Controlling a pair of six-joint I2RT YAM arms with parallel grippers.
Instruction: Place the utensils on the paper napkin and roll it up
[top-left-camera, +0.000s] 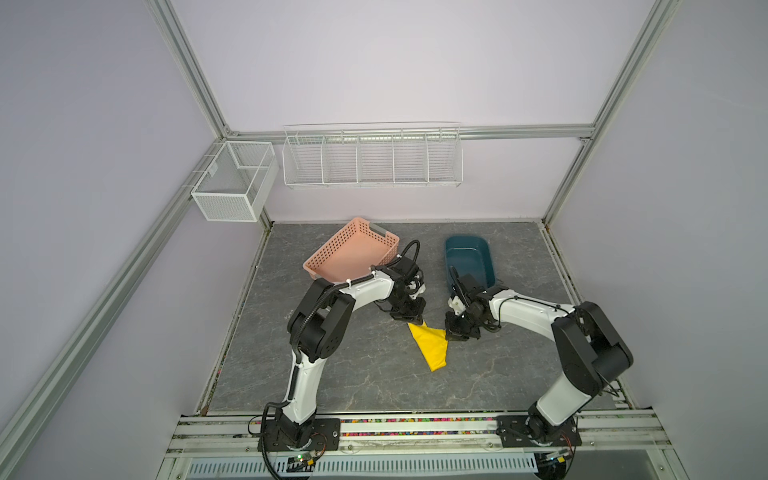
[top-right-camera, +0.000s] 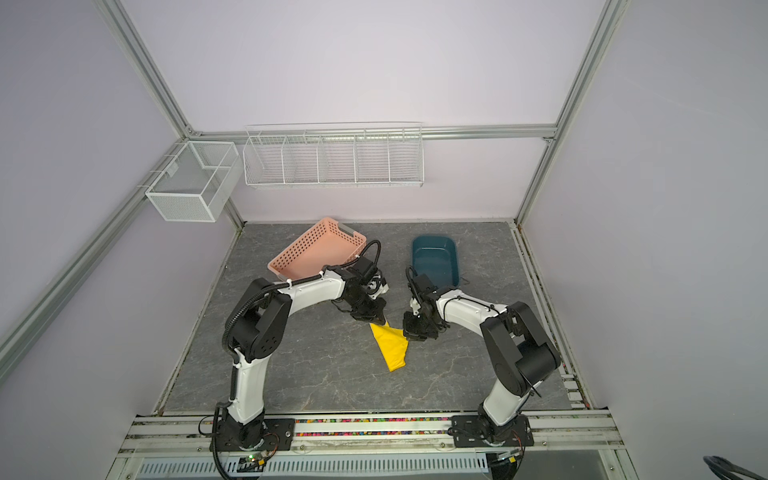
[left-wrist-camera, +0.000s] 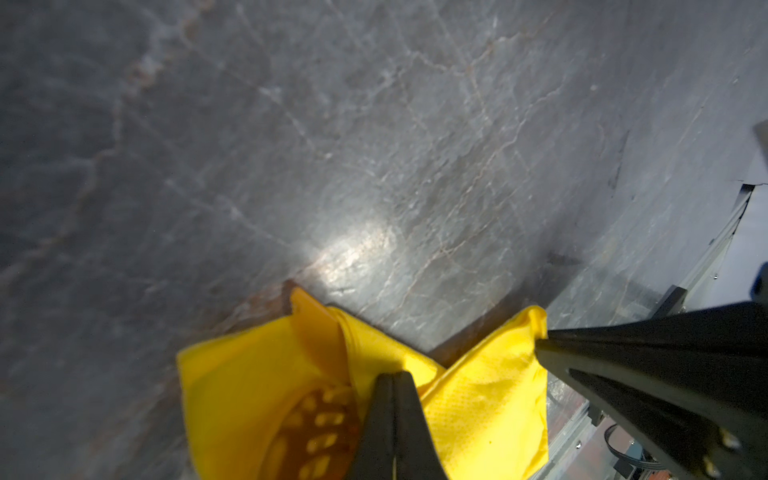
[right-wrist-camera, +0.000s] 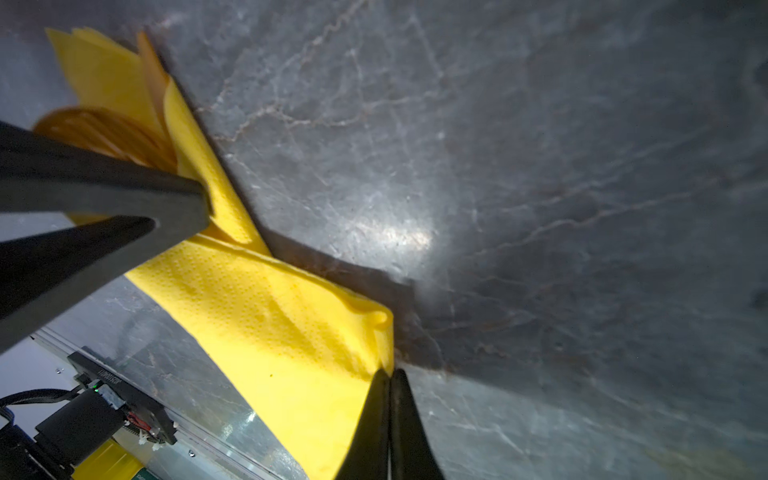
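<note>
Two white-and-black robot arms meet over the middle of a grey, marble-patterned table (top-left-camera: 332, 374), each pinching a bright yellow paper napkin (top-left-camera: 430, 347) (top-right-camera: 392, 345). The left gripper (top-left-camera: 417, 322) (top-right-camera: 379, 322) has its jaws clenched on the fold partway along the far edge. The right gripper (top-left-camera: 449, 334) (top-right-camera: 409, 334) has its jaws clamped tight on the far right corner. The wrist views confirm both grips: the left gripper's tips (left-wrist-camera: 392, 378) and the right gripper's tips (right-wrist-camera: 390, 374) each press together on the dimpled yellow paper (left-wrist-camera: 482, 407) (right-wrist-camera: 270, 324).

In both top views the napkin is folded into a narrow triangle. Its wide edge stretches between the two grippers and its point reaches toward the near edge of the table. The slim orange-gold utensils (left-wrist-camera: 316, 432) (right-wrist-camera: 104, 133) show only in part, tucked inside the open fold beside the left gripper; which piece is which cannot be told.

Behind the arms, a pink perforated plastic basket (top-left-camera: 351, 253) and a deep teal oval tub (top-left-camera: 469, 257) stand well apart from the napkin.
</note>
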